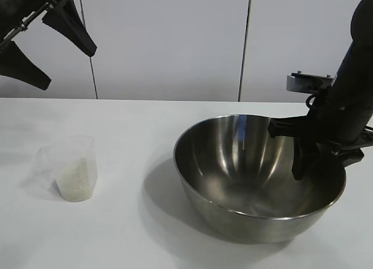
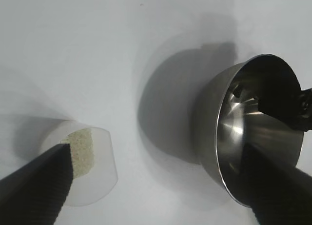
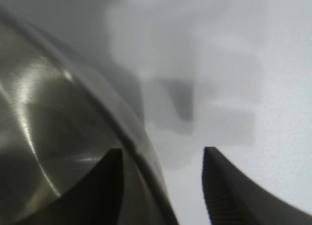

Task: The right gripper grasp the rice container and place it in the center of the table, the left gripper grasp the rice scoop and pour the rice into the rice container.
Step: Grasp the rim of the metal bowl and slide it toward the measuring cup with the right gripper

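Bowl [image 1: 256, 181] sitting right of centre on bench [image 1: 134, 234], not yet being moved. Right pincer [image 3: 161, 186] being set astride right rim, one finger inside, one outside, gap not yet closed. Scoop [image 1: 73, 167] with rice [image 1: 76, 178] waiting at left; left pincer [image 1: 41, 47] being held wide open above, empty. Pour not begun.

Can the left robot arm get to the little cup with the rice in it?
Probably yes. The left gripper hangs open above the rice scoop, which stands alone on the table. The steel bowl and right gripper are off to the side.
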Tool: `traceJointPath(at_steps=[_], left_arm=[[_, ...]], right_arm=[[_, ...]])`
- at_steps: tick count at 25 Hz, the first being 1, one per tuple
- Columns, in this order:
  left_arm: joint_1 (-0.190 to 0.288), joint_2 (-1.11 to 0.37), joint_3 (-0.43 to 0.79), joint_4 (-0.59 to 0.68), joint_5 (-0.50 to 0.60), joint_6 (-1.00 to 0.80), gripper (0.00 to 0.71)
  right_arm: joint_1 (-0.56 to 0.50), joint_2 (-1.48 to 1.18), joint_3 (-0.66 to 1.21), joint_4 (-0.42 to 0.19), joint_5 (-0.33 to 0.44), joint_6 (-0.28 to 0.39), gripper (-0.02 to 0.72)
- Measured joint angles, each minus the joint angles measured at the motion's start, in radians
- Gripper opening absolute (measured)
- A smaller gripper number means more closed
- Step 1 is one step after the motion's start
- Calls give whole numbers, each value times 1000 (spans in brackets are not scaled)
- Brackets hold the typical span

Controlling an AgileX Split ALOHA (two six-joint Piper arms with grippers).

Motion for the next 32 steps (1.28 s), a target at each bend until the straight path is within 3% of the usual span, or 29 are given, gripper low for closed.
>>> traceJointPath(at_steps=[4,7,12,19,23,32], left_arm=[[0,0,0,0,0,0,665],[0,0,0,0,0,0,665],[0,0,0,0,0,0,665],[0,0,0,0,-2,0,665],[0,0,0,0,-4,0,665],[0,0,0,0,-18,0,665]], right_arm=[[0,0,0,15,1,-6,52],[2,0,0,40,-5,-11,22],[0,-1,0,104,6,-79,10],[-26,-64,2,247,29,-208,11],[-22,-87,2,329,27,-250,11],[101,-31,-49,346,3,-256,11]])
